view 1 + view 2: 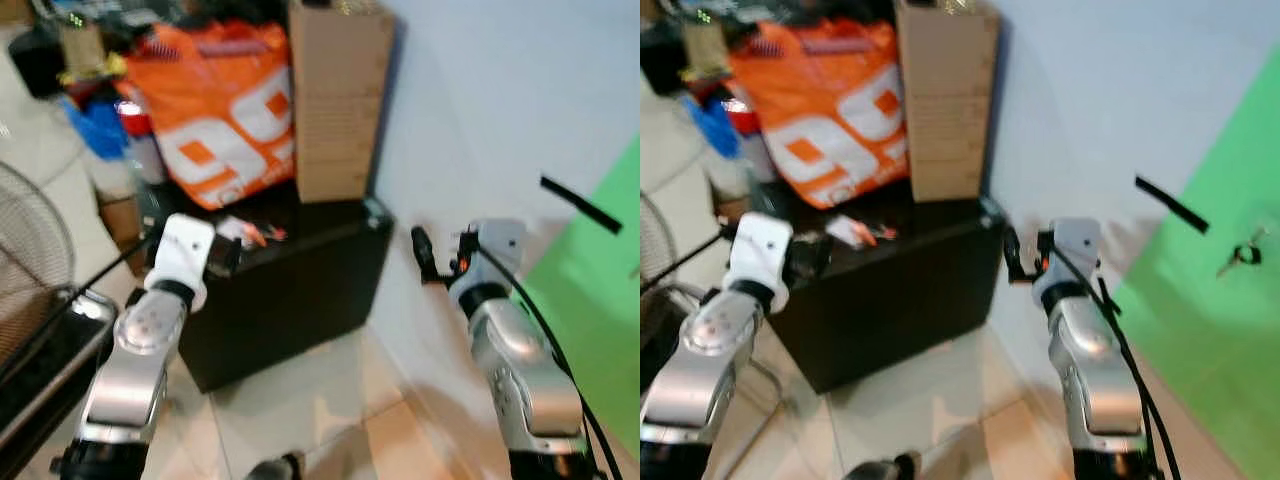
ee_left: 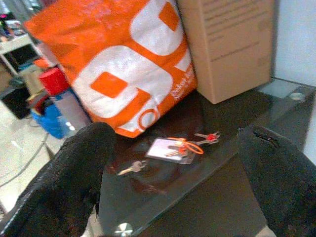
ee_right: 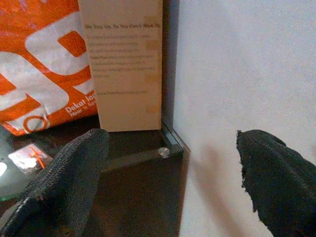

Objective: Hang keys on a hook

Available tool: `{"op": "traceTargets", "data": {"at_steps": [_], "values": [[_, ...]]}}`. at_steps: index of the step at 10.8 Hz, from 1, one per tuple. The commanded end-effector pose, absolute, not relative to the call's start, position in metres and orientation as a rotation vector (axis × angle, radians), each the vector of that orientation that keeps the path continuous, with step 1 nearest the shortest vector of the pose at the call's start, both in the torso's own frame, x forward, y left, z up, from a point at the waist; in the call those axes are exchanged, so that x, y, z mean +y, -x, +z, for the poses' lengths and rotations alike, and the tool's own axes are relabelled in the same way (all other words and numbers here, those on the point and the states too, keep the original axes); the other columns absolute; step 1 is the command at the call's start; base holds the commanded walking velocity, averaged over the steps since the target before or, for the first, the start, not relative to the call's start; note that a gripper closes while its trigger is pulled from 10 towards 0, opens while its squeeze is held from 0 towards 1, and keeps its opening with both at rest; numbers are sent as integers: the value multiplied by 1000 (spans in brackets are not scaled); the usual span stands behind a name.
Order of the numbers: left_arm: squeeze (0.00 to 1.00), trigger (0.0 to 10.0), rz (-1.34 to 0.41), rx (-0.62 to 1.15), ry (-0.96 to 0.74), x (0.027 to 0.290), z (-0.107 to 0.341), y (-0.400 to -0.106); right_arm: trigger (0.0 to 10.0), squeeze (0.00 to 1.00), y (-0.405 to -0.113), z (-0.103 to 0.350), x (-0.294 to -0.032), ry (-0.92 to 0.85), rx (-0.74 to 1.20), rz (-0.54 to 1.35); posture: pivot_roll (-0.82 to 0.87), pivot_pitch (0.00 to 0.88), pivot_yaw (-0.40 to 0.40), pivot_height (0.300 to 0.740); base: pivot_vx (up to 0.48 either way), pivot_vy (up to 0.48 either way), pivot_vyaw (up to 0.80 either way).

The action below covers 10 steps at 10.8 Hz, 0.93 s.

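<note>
A bunch of keys with an orange ring (image 2: 185, 146) lies on a white card on the black glass tabletop (image 2: 217, 182), just in front of the orange bag. A single key (image 2: 132, 168) lies a little apart from it. My left gripper (image 2: 177, 182) is open and hovers at the table's front left edge, short of the keys (image 1: 250, 232). My right gripper (image 3: 173, 182) is open too, held off the table's right corner near the white wall. Another small bunch of keys (image 1: 1240, 255) hangs on the green panel at the far right.
An orange and white bag (image 1: 225, 110) and a tall cardboard box (image 1: 335, 100) stand at the back of the black table (image 1: 290, 300). A black strip (image 1: 580, 203) sticks out by the green panel (image 1: 590, 330). A wire fan guard (image 1: 30, 250) and clutter are on the left.
</note>
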<state>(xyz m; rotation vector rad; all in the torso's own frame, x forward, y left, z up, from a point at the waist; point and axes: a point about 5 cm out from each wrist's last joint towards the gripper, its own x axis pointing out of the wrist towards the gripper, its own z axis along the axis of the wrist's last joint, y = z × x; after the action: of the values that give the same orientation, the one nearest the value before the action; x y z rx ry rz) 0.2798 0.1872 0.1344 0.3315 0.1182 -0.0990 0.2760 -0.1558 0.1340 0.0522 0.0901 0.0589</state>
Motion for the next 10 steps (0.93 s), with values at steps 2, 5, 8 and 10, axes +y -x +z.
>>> {"op": "traceTargets", "data": {"at_steps": [2,5,8,10], "values": [[0,10000,-107,96,-326,184,140,-280,10000,1000,-279,131,-162,-24,131,28,47,0,-44,740,264,0,0],[0,10000,-111,96,-320,184,141,-279,10000,1000,-282,133,-162,11,109,10,54,0,-41,740,268,0,0],[0,10000,-117,98,-319,184,140,-277,10000,1000,-279,128,-163,19,129,8,53,0,-44,740,284,0,0],[0,10000,-122,104,-316,183,138,-275,10000,1000,-279,130,-161,20,121,33,51,0,-48,740,289,0,0]]}}
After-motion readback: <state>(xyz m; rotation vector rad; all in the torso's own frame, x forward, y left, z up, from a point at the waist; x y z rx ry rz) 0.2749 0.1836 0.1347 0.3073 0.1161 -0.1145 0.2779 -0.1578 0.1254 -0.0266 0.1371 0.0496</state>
